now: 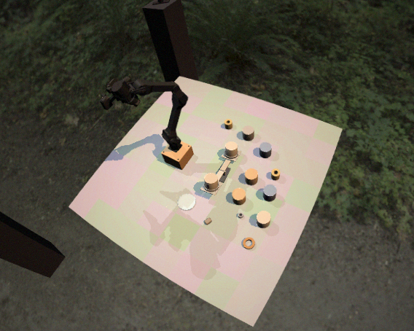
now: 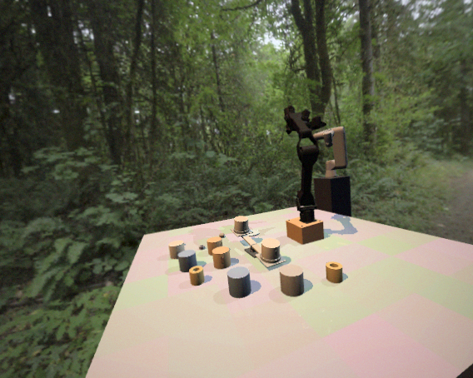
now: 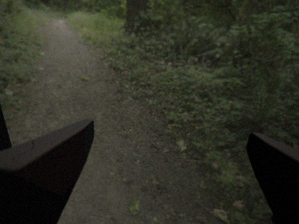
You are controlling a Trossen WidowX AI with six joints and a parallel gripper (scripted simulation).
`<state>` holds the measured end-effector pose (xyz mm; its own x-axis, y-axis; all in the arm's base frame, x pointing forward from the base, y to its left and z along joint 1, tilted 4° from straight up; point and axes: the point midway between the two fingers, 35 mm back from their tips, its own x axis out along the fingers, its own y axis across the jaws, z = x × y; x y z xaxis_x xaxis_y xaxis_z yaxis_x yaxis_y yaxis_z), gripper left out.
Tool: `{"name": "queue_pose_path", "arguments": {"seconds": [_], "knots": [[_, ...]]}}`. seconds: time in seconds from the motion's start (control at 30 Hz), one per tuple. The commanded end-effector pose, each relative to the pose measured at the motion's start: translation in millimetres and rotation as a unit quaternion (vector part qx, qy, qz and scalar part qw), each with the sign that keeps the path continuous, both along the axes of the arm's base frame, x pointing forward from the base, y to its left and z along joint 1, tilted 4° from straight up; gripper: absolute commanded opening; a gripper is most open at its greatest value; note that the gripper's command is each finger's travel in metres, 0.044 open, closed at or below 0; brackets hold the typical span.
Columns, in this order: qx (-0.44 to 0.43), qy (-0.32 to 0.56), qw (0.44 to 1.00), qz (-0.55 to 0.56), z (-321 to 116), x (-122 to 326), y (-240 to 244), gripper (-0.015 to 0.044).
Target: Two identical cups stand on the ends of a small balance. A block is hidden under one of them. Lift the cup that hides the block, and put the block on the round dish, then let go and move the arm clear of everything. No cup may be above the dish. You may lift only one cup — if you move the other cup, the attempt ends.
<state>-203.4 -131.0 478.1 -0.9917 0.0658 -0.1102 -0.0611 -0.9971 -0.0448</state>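
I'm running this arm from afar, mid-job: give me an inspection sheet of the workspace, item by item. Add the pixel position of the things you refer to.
Surface: pink-and-green checked tabletop (image 1: 107,189) (image 2: 360,333).
Job's things: two tan cylindrical cups (image 1: 231,149) (image 1: 211,181) (image 2: 271,250) (image 2: 241,225) upright on the balance's end plates; white round dish (image 1: 186,202) uncovered; hidden block not visible.
Clutter: six plain cylinders (orange, grey, tan, brownish), two orange hollow cylinders (image 1: 228,124) (image 1: 275,174) (image 2: 196,276) (image 2: 334,271), one flat orange ring (image 1: 248,243), two small pieces.
Grippers: black claw (image 1: 120,103) (image 3: 170,133) open, nothing between its fingers, off the table's edge.
Cables: nothing seen.
Surroundings: woodland, dirt path, dark pillars, another arm on a pedestal.
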Motion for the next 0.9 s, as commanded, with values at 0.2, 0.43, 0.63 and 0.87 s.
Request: {"name": "queue_pose_path", "arguments": {"seconds": [0.2, 0.43, 0.63, 0.87], "knots": [[0.023, -0.019, 0.995, 0.091, -16, 16, -26, 0.0440], [0.055, -0.040, 0.976, 0.205, -36, 42, -55, 0.0440], [0.082, -0.055, 0.949, 0.301, -55, 69, -75, 0.0440], [0.114, -0.067, 0.903, 0.409, -78, 105, -93, 0.0440]]}}
